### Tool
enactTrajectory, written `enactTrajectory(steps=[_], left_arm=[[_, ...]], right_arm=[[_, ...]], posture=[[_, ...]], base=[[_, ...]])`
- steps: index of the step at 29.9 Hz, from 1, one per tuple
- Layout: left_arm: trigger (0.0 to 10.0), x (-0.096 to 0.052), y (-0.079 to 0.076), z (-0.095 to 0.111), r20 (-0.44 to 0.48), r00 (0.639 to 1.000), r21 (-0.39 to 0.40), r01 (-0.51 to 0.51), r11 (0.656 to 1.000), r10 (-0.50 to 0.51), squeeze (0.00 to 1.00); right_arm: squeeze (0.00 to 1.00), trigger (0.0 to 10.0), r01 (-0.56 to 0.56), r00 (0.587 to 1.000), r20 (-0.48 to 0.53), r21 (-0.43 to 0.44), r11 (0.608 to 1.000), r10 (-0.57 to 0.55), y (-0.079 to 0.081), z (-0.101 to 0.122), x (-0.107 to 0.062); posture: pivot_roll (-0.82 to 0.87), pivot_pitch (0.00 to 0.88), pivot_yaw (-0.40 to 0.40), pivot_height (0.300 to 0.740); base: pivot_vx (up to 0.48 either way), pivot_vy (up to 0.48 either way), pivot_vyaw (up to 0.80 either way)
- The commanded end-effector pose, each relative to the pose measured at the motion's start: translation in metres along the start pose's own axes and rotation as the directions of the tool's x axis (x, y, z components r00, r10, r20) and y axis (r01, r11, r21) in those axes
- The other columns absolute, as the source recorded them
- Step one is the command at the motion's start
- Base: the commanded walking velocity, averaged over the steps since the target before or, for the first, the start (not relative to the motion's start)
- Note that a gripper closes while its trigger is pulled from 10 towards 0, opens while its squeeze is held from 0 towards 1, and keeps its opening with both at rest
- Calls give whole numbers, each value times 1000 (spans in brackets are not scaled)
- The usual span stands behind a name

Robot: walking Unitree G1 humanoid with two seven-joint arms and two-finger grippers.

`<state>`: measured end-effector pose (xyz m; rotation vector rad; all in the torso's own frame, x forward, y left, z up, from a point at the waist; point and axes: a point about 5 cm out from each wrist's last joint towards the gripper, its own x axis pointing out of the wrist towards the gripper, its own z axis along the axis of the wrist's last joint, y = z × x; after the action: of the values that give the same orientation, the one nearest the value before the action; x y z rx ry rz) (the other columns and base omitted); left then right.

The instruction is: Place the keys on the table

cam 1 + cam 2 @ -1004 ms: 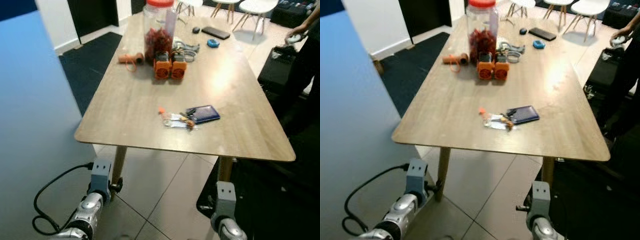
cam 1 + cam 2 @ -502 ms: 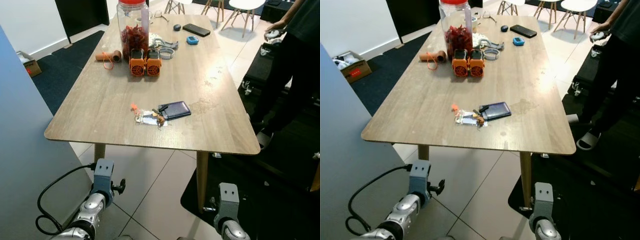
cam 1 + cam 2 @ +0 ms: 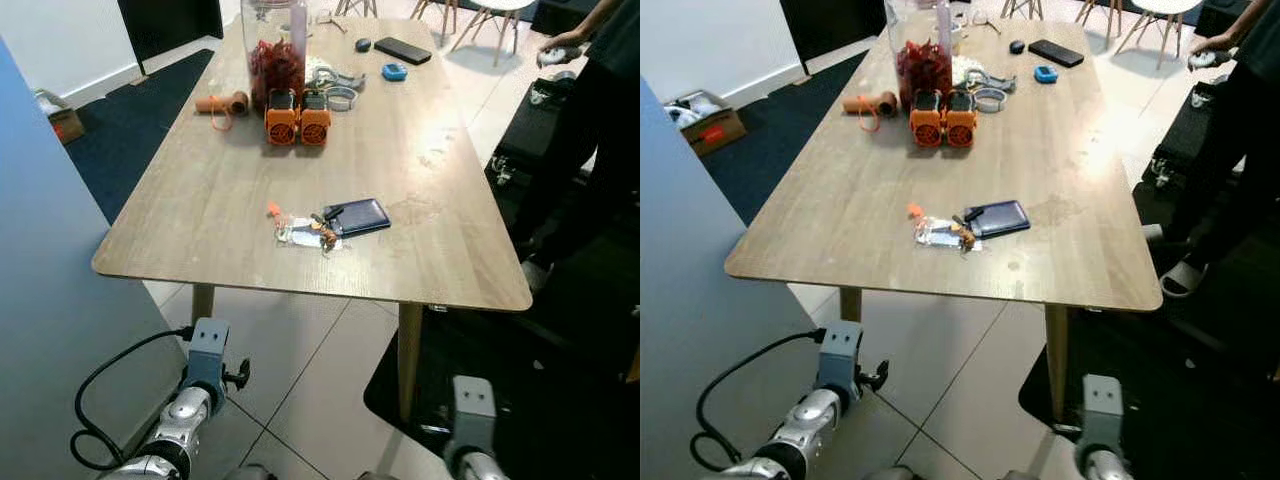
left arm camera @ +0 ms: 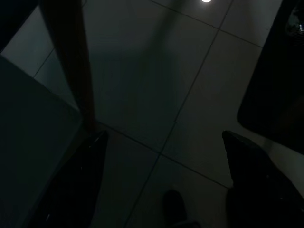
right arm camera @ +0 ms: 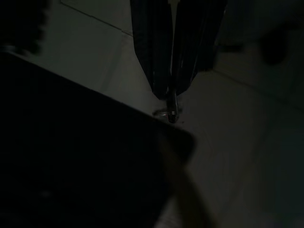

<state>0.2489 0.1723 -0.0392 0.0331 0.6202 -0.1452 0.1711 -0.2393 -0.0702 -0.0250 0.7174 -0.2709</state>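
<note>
A bunch of keys [image 3: 312,232] with an orange tag and a clear card sleeve lies on the wooden table [image 3: 210,210], close to its near edge and touching a dark blue wallet [image 3: 358,216]. Both silver arms hang low in front of the table, the left arm [image 3: 193,398] and the right arm [image 3: 470,425]. In the dark left wrist view my left gripper [image 4: 164,135] is open over floor tiles beside a table leg [image 4: 71,71]. My right gripper [image 5: 169,97] is shut, with a small shiny bit at its tips that I cannot identify.
A tall jar of red items [image 3: 277,50], two orange devices [image 3: 298,118], a cork roll [image 3: 222,103], tape rings [image 3: 340,92] and a phone [image 3: 403,50] stand further back. A person [image 3: 590,110] stands at the table's right. A blue panel [image 3: 50,300] lies left.
The camera has swung, so the whole picture shifted; the table now sits more central. The keys and wallet lie as before. The right arm sits lower in the picture.
</note>
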Motion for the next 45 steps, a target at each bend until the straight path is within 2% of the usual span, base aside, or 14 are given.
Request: enactTrajectory(steps=[1,3,5,9,13,15,19,25,26,28,30,37,38,45], left_arm=[[10000,-1,2,-2,-9,1000,-2,-7,1000,7,0],[10000,0,3,0,-2,1000,-7,-8,1000,8,0],[10000,0,2,1,3,1000,-7,-6,1000,6,0],[10000,0,3,1,5,1000,-7,-4,1000,4,0],[10000,0,3,2,6,1000,-4,-1,1000,1,0],[10000,0,2,3,7,1000,-4,3,1000,-3,0],[10000,1,2,4,10,1000,-4,4,1000,-4,0],[10000,2,2,5,10,1000,-4,-6,1000,6,0],[10000,2,1,6,15,1000,-6,-4,1000,4,0],[10000,2,0,7,25,1000,-4,2,1000,-1,0],[10000,2,0,7,25,1000,-5,2,1000,-2,0],[10000,2,0,9,33,999,-1,10,1000,-10,0],[10000,2,0,9,36,999,3,15,1000,-15,0],[10000,1,0,6,35,999,3,23,1000,-23,0]], right_arm=[[0,10000,57,998,2,8,998,-57,-11,-6,-4],[0,10000,131,991,21,13,991,-131,-29,-7,-7],[0,10000,344,933,82,97,934,-352,-77,2,-16],[0,10000,466,858,138,192,864,-494,-112,17,-23],[0,10000,548,727,281,312,776,-626,-158,60,-33],[0,10000,543,594,411,430,722,-692,-186,109,-43],[0,10000,455,498,548,495,741,-672,-194,170,-49],[0,10000,298,477,750,353,887,-459,-157,251,-44],[0,10000,129,540,807,203,971,-240,-112,284,-33],[0,10000,15,571,818,72,997,-68,-78,297,-26],[0,10000,-61,570,815,-79,995,100,-46,303,-22],[0,10000,-188,563,778,-207,960,278,4,313,-20],[0,10000,-232,548,739,-317,920,393,31,316,-22],[0,10000,-280,532,612,-525,803,586,62,305,-26]], posture=[[23,73,4,740],[24,72,5,740],[27,70,8,740],[24,70,14,740],[17,68,18,740],[16,68,18,740],[14,68,18,740],[12,64,11,740],[12,63,12,740],[11,63,12,740],[13,60,10,740],[18,63,6,740],[21,65,4,740],[21,67,2,740]], base=[[0,0,0],[0,0,0],[0,0,0],[0,0,0],[0,0,0],[0,0,0],[0,0,0],[0,0,0],[0,0,0],[0,0,0],[0,0,0],[0,0,0],[0,0,0],[0,0,0]])
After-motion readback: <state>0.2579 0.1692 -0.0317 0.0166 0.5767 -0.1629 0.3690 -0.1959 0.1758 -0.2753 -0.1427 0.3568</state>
